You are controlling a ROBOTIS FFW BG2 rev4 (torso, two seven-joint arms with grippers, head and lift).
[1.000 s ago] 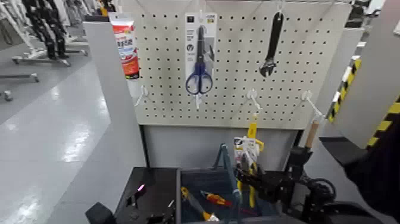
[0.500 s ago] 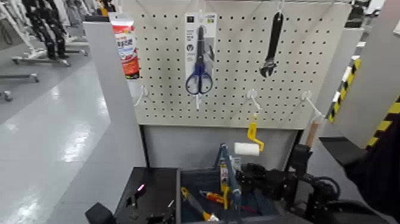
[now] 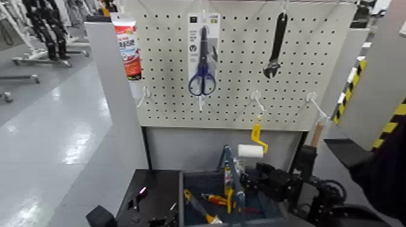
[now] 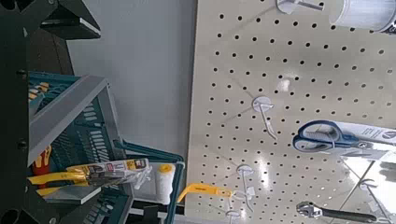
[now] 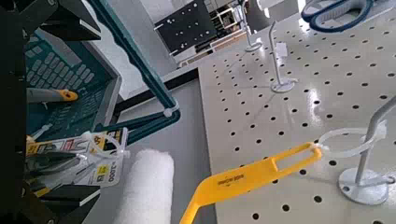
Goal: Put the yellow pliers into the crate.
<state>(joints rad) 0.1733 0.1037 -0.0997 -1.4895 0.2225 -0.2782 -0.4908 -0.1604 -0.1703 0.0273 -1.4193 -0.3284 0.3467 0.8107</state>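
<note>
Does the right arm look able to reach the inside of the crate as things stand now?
Probably yes. The right gripper has let go of the yellow pliers inside the crate. Only its upright hoop handle stands close beside them. The left gripper is parked low, aside.

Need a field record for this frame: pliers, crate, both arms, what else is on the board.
pliers: yellow pliers on their card, in the crate's interior, tilted, let go
crate: crate below the pegboard; a red-and-yellow screwdriver lies inside
right gripper: right gripper at the crate's right side, open
left gripper: low at bottom left, idle
pegboard: pegboard holds blue scissors, a black wrench, a paint roller
status: pliers released
</note>
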